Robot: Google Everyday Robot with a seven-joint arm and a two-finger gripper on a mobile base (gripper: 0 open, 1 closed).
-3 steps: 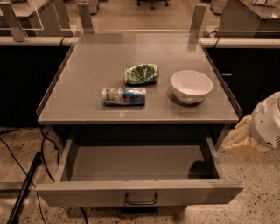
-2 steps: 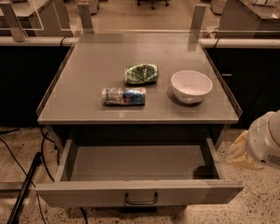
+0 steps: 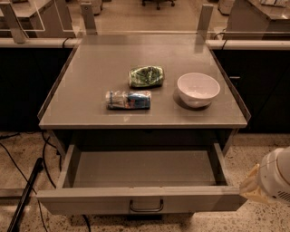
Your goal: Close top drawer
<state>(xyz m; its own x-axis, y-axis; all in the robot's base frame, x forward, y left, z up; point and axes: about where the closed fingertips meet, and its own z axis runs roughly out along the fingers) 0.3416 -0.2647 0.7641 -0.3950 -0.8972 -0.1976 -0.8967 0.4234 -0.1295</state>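
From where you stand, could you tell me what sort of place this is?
Probably an office or lab: partitioned desks behind, a chair base beyond, floor cables. The gripper is beside the open top drawer's right corner.

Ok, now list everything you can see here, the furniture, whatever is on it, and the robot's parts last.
cabinet top: one, grey, middle of the view
top drawer: one, grey, pulled out at the front of the cabinet
drawer handle: one, dark, centred on the front panel
bowl: one, white, upright on the right side of the top
can: one, silver and blue, lying on its side left of the bowl
can: one, green, just behind the silver and blue can
rod: one, black, slanting over the floor left of the drawer
claw: one, white and yellowish, low at the right edge, beside the drawer's right front corner
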